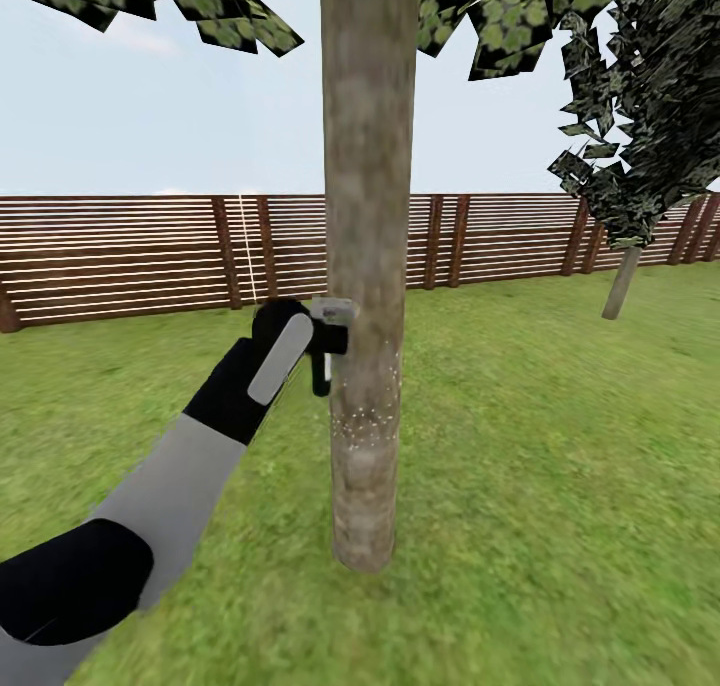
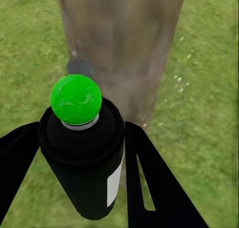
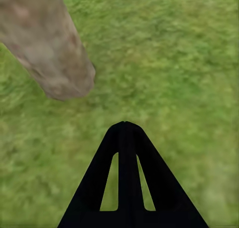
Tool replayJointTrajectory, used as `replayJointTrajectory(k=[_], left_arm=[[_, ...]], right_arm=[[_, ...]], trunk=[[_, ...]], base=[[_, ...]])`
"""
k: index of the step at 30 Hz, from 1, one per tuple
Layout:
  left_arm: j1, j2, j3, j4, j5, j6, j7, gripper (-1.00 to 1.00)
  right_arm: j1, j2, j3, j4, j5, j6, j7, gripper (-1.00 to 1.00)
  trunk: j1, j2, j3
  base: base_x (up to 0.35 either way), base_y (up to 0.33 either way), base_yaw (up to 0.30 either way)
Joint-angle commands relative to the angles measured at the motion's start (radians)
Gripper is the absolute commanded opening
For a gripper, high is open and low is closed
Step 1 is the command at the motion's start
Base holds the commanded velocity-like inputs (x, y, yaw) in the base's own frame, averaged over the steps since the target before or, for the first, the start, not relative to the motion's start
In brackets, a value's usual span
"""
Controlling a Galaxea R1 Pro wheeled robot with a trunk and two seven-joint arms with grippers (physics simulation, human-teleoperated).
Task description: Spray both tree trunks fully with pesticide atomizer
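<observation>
Outdoor garden, simulated. Grass lawn point(image 1: 560, 486) all around a thick grey-brown tree trunk point(image 1: 367, 266). Behind the trunk, a brown fence point(image 1: 130, 256) of horizontal wooden slats; open sky above it. Leafy crown point(image 1: 500, 16) overhead, second tree point(image 1: 625, 276) off beside the fence.

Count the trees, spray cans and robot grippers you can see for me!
Trees: 2, the near tree and the far tree
Spray cans: 1, the spray can
Grippers: 2, the left gripper and the right gripper
Total: 5
</observation>
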Motion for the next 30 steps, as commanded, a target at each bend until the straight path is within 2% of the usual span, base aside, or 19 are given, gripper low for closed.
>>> replayJointTrajectory(k=[1,2,3,6,7,10,11,13,16,21,25,30], left_arm=[[-0.028,-0.004,-0.001,0.001,0.057,0.002,0.049,-1.0],[-0.053,-0.006,-0.002,0.001,0.112,0.002,0.093,-1.0],[-0.065,-0.007,-0.003,0.0,0.148,0.002,0.122,-1.0],[-0.083,-0.008,-0.008,-0.004,0.247,0.002,0.192,-1.0],[-0.085,-0.008,-0.011,-0.007,0.264,0.002,0.203,-1.0],[-0.079,-0.008,-0.016,-0.01,0.276,0.002,0.21,-1.0],[-0.07,-0.007,-0.033,-0.01,0.277,0.002,0.208,-1.0],[-0.014,-0.003,-0.101,-0.011,0.277,0.002,0.204,-1.0],[0.097,0.0,-0.155,-0.027,0.276,0.002,0.206,-1.0],[0.191,0.005,-0.165,-0.037,0.271,-0.019,0.204,-1.0],[0.236,0.008,-0.167,-0.042,0.27,-0.05,0.185,-1.0],[0.252,0.017,-0.166,-0.042,0.27,-0.065,0.16,-1.0]], right_arm=[[-0.001,0.0,0.007,0.002,-0.008,-0.004,-0.006,-1.0],[-0.001,0.001,0.008,0.004,-0.008,-0.004,-0.006,-1.0],[-0.001,0.001,0.008,0.004,-0.008,-0.004,-0.006,-1.0],[-0.001,0.002,0.008,0.005,-0.008,-0.004,-0.006,-1.0],[-0.001,0.002,0.008,0.005,-0.008,-0.004,-0.006,-1.0],[-0.001,0.003,0.008,0.005,-0.007,-0.005,-0.006,-1.0],[-0.001,0.003,0.008,0.005,-0.007,-0.005,-0.006,-1.0],[-0.001,0.002,0.008,0.005,-0.006,-0.005,-0.006,-1.0],[-0.001,0.003,0.008,0.005,-0.006,-0.005,-0.006,-1.0],[-0.001,0.002,0.008,0.005,-0.006,-0.005,-0.006,-1.0],[-0.001,0.002,0.008,0.005,-0.005,-0.005,-0.006,-1.0],[-0.001,0.002,0.008,0.005,-0.005,-0.005,-0.006,-1.0]], trunk=[[0.001,-0.002,-0.003],[0.001,-0.002,-0.003],[0.001,-0.002,-0.003],[0.001,-0.002,-0.003],[0.001,-0.002,-0.003],[0.001,-0.002,-0.003],[0.001,-0.002,-0.003],[0.001,-0.002,-0.003],[0.001,-0.002,-0.003],[0.001,-0.002,-0.003],[0.001,-0.002,-0.003],[0.001,-0.002,-0.003]], base=[[0.0,0.0,0.0],[0.0,0.0,0.0],[0.0,0.0,0.0],[0.0,0.0,0.0],[0.0,0.0,0.0],[0.0,0.0,0.0],[0.0,0.0,0.0],[0.0,0.0,0.0],[0.0,0.0,0.0],[0.0,0.0,0.0],[0.0,0.0,0.0],[0.0,0.157,-0.08]])
